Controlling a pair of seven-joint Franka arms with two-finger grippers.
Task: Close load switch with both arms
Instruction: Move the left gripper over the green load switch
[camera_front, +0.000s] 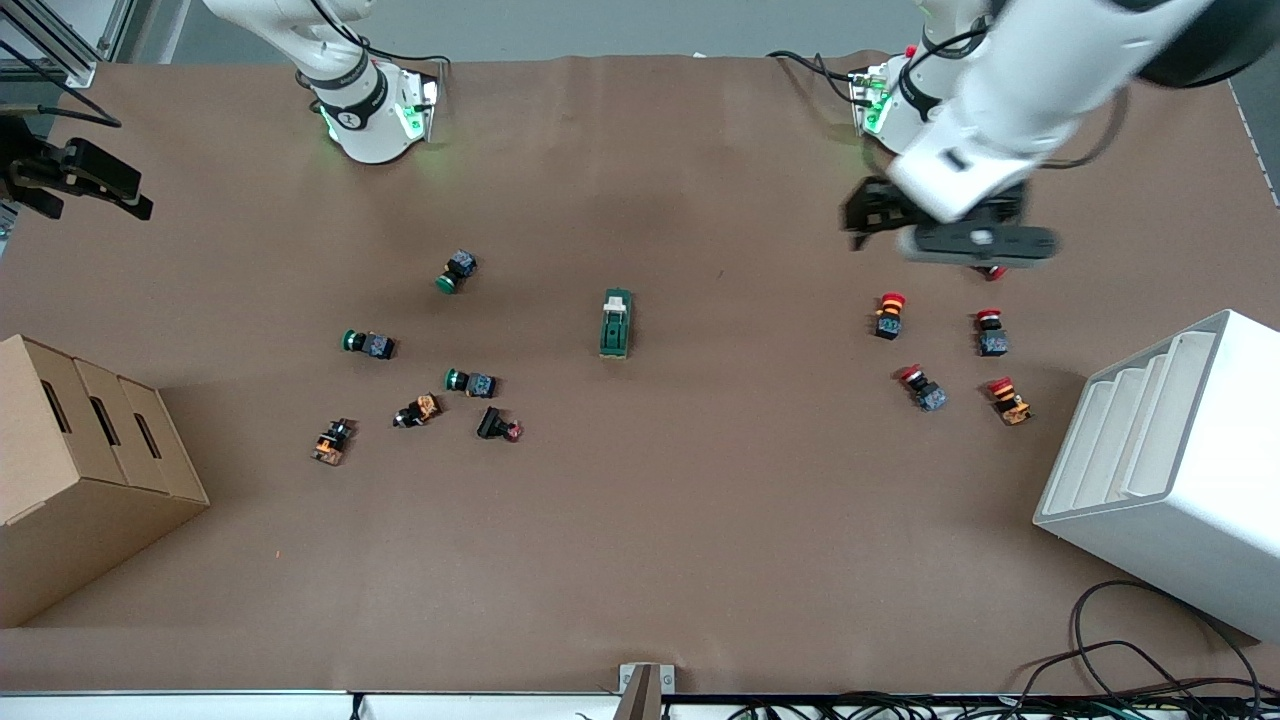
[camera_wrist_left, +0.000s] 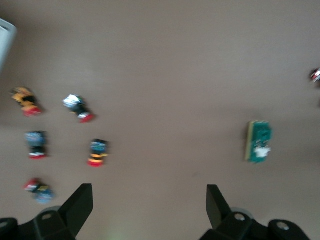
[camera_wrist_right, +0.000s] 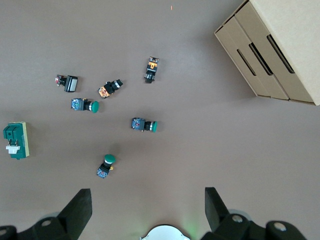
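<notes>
Small, rigid, light switch (camera_front: 616, 323) at frame centre, best pinched by its sides; both hands (camera_wrist_left: 149, 204) (camera_wrist_right: 148, 207) open.

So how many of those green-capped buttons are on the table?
3, all toward the right arm's end of the table: the farthest green button, the middle green button closest to that end, and the nearest green button. None seem hidden.
</notes>
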